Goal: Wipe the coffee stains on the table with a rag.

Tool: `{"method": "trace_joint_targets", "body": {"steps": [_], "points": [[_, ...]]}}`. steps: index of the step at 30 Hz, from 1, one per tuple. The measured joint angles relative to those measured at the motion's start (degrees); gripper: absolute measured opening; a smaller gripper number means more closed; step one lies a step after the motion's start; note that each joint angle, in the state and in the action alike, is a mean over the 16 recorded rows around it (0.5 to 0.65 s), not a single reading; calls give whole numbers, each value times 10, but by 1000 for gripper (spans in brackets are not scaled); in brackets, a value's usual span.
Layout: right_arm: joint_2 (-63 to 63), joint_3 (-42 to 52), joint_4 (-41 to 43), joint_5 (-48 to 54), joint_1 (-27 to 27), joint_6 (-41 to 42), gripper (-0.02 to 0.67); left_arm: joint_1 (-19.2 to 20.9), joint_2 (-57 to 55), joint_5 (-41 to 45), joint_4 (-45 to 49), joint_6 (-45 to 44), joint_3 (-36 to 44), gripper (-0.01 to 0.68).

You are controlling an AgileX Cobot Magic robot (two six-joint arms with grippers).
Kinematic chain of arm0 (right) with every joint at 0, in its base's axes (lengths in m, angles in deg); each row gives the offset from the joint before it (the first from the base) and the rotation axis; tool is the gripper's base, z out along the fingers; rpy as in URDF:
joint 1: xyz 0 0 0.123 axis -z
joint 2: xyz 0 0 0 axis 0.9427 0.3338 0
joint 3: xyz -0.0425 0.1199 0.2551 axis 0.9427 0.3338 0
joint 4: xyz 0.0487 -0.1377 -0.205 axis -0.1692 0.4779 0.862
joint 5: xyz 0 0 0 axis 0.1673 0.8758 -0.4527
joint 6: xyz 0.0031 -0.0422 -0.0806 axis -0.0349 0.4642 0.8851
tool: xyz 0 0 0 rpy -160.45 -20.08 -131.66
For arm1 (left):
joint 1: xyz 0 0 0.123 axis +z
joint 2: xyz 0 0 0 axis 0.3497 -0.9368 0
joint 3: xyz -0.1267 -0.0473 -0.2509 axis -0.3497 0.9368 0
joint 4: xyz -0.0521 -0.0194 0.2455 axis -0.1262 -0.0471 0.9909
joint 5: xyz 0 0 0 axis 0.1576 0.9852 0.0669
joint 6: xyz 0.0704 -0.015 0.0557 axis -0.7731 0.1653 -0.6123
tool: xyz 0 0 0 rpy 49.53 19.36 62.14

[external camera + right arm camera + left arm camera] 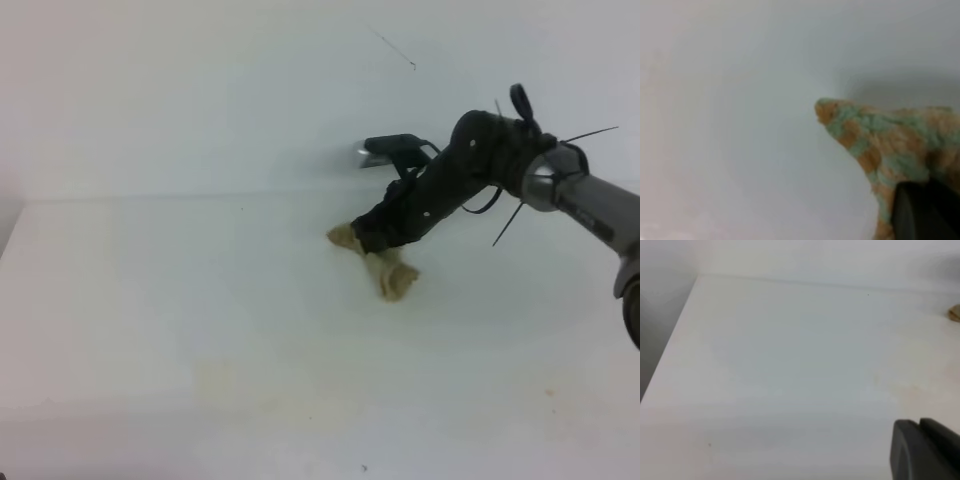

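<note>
From the left of the high view I see bare white table [150, 300] with its left edge close by, so there is plenty of room that way. Low and left of centre lie the coffee stains [250, 390], only a faint tan smear. The left gripper [927, 450] shows as a dark corner in its wrist view; I cannot tell its jaws. Right of centre, near the back edge, my right gripper [378, 238] is clamped narrow on the rag [385, 265], bunched and pressed to the table, I judge for dragging. I reckon the stains sit well apart from it, toward me, nothing between.
</note>
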Motion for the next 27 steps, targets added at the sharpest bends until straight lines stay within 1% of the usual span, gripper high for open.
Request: {"method": "trace_joint_targets", "body": {"steps": [7,13,18,23,27], "points": [[-81,20,18,59,20,20,11,0,0,0,0,0,0,-2],[-206,85,26,68,31,52,11,0,0,0,0,0,0,-2],[-328,189,22,32,38,78,11,0,0,0,0,0,0,-2],[-434,330,11,-39,41,105,11,0,0,0,0,0,0,-2],[-491,451,-3,-102,42,119,11,0,0,0,0,0,0,-2]]}}
